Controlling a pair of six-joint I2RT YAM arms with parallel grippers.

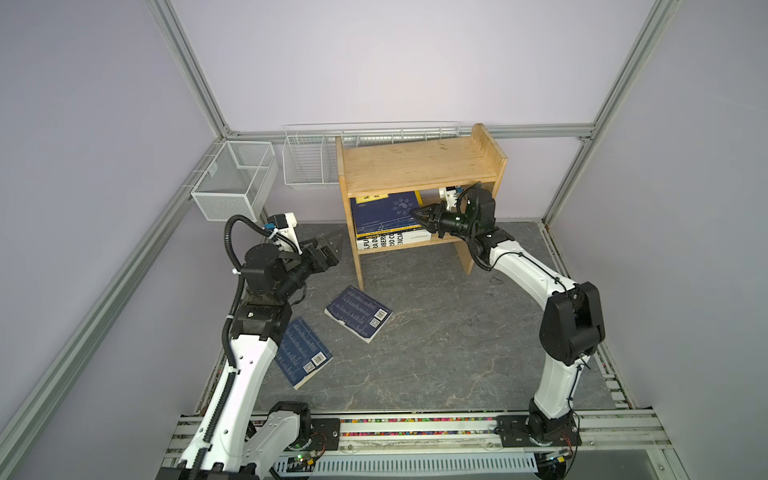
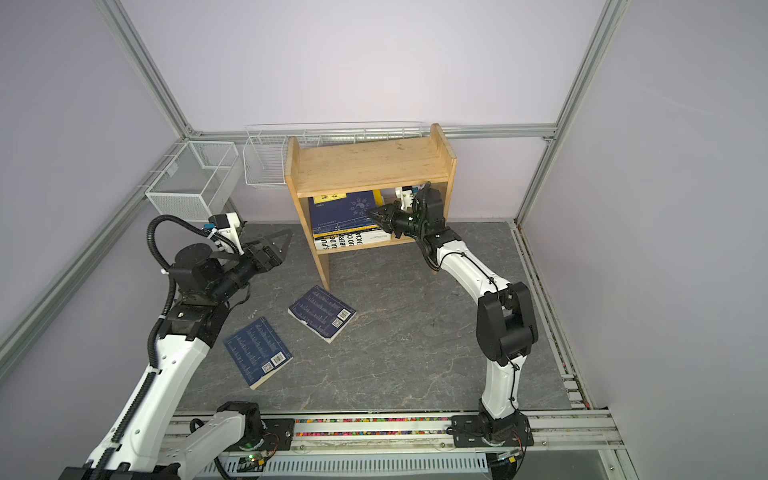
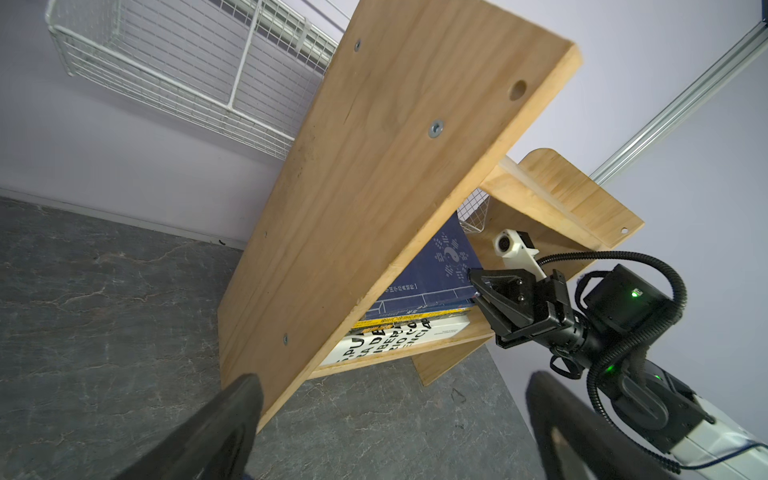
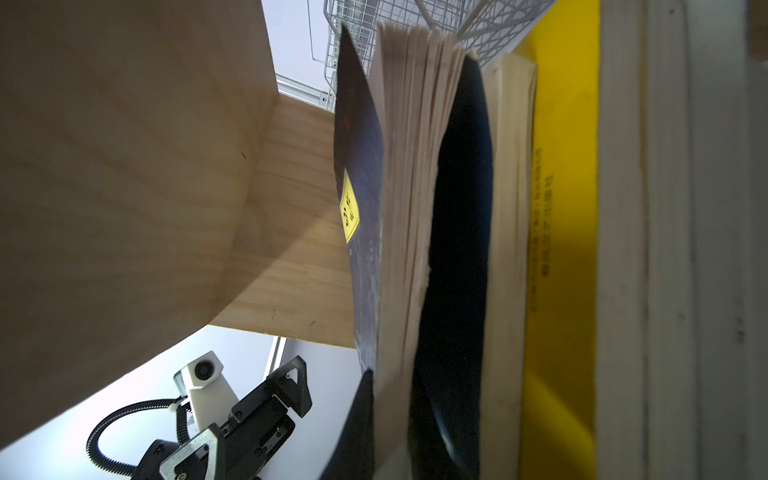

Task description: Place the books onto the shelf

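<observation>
1. At the back of the mat (image 1: 436, 332), against the rear wall (image 1: 395, 62): the shelf (image 1: 415, 162).
2. On the shelf's lower tier, toward its left panel: a flat stack (image 1: 386, 233) of books, the white book (image 1: 395, 240) lowest, bold black lettering facing out.
3. Higher in that stack, in the right wrist view: a yellow book (image 4: 561, 208), then one more block of pages (image 4: 509, 166), cover colour impossible to tell.
4. Atop the stack, the navy book (image 1: 384, 212), tilted up off it, cover showing through the shelf's open front.
5. Reaching into the shelf's lower tier from its right side: the right gripper (image 1: 417, 213), clamped on the navy book's right edge, pages pinched between the fingers (image 3: 505, 301).
6. Near the shelf's left panel, outside it and not touching: the left gripper (image 1: 338, 248), jaws wide apart, holding nothing.
7. Just in front of the shelf's left leg, flat on the mat, barcode side up: a second navy book (image 1: 358, 313).
8. Farther out from the shelf, beyond that one, partly hidden by the left arm (image 1: 249, 361): a third navy book (image 1: 309, 357), barcode side up.
9. Behind the shelf's left corner, a wire basket (image 1: 307, 166); farther left, a mesh basket (image 1: 235, 183).
</observation>
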